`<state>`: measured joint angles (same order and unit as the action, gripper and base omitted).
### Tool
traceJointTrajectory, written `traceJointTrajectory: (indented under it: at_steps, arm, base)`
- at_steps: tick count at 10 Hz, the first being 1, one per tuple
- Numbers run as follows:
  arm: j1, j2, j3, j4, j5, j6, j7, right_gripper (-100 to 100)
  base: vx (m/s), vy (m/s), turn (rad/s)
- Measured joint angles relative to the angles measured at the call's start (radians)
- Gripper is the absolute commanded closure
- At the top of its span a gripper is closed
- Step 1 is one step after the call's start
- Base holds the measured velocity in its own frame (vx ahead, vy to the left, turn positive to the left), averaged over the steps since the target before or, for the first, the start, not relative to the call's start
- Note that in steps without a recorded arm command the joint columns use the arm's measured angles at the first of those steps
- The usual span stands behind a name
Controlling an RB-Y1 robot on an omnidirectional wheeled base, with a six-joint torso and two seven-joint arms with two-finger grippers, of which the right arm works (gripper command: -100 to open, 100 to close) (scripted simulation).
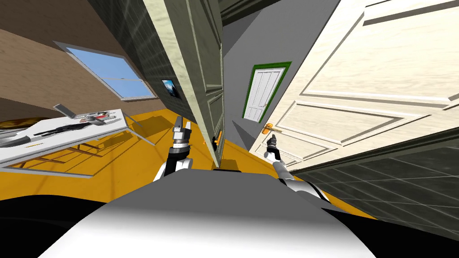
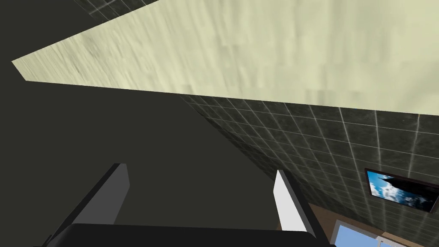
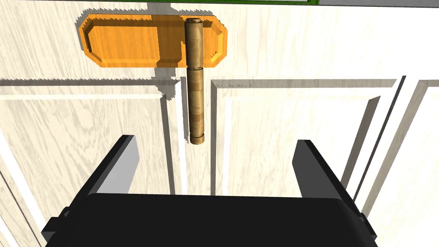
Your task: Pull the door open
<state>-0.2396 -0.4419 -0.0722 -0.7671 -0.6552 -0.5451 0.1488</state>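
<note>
Right arm's the one on the job here. My right gripper [image 3: 216, 141] is up close to the cream panelled door [image 3: 300, 128] with the faint wood grain, facing it pretty much square on. The fingers [image 3: 124, 165] are spread wide and holding nothing.

The brownish round lever handle [image 3: 195, 98] hangs from its flat orange backplate [image 3: 128, 40] with the free end pointing back toward me. That end stops just past the fingertips, lined up with the gap between them and a bit nearer one finger than the other. It isn't touching either one. The backplate sits further out beyond the tips, flat on the door.

From the head camera, the right gripper [image 1: 271, 142] sits just below that same orange handle [image 1: 269, 129], near the edge of the cream door [image 1: 358, 89].

The left gripper [image 1: 184, 121] is held up off to the other side, beside the edge of a grey-green panelled door [image 1: 197, 67] that's swung toward me. Its fingers [image 2: 285, 193] are also spread apart and empty. That grey-green door has its own small orange handle [image 1: 219, 136], which sits between my two grippers.

Well off past the left fingers there's a white bench [image 1: 67, 134] with some clutter on it.
</note>
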Motion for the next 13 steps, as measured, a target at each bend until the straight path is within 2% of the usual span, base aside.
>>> traceJointTrajectory:
  at_steps: [3,4,5,6,7,8,9,10,11,13]
  arm:
    - [-0.035,-0.026,-0.003,0.079,-0.039,-0.003,0.008,-100]
    - [-0.054,-0.031,0.000,0.117,-0.049,-0.009,0.009,-100]
    - [-0.082,-0.043,0.009,0.176,-0.059,-0.023,0.001,-100]
    - [-0.093,-0.047,0.004,0.199,-0.076,-0.025,0.008,-100]
    - [-0.101,-0.055,0.000,0.218,-0.092,-0.022,0.018,-100]
    - [-0.102,-0.056,-0.001,0.221,-0.094,-0.021,0.019,-100]
    - [-0.094,-0.058,-0.015,0.214,-0.101,-0.019,0.029,-100]
    - [-0.106,-0.061,-0.021,0.238,-0.105,-0.026,0.032,-100]
    - [-0.124,-0.067,-0.025,0.281,-0.107,-0.042,0.026,-100]
    - [-0.118,-0.068,-0.057,0.278,-0.123,-0.043,0.052,-100]
  base:
    - [0.048,-0.065,0.080]
    - [0.048,-0.068,0.103]
    - [0.044,-0.089,0.123]
    - [0.047,-0.087,0.097]
    - [0.006,-0.035,0.043]
    - [0.027,-0.087,0.180]
    - [0.031,-0.135,0.234]
    - [0.035,-0.179,0.294]
    - [0.039,-0.144,0.089]
    - [0.049,-0.126,0.310]
